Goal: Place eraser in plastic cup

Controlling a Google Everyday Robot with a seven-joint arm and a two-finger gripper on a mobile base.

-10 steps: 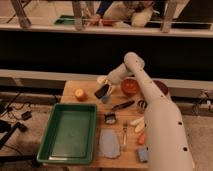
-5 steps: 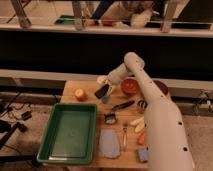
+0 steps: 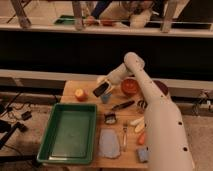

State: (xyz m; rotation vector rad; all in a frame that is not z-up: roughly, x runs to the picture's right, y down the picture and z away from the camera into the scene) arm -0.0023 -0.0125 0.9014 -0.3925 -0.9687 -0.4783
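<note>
My gripper (image 3: 103, 86) is at the back of the wooden table (image 3: 70, 91), at the end of the white arm. It holds the eraser (image 3: 100, 89), a flat black block with a paler edge, tilted just above the plastic cup (image 3: 106, 97). The cup is small, pale blue and upright, right below and slightly right of the eraser. The eraser's lower end is close to the cup's rim; I cannot tell whether it touches.
An orange fruit (image 3: 80, 94) lies left of the cup. A red-orange bowl (image 3: 130, 87) stands to its right. A long black-handled tool (image 3: 122, 105), a small bristly piece (image 3: 110, 118) and a green tray (image 3: 69, 132) lie nearer the front, with a grey cloth (image 3: 108, 143).
</note>
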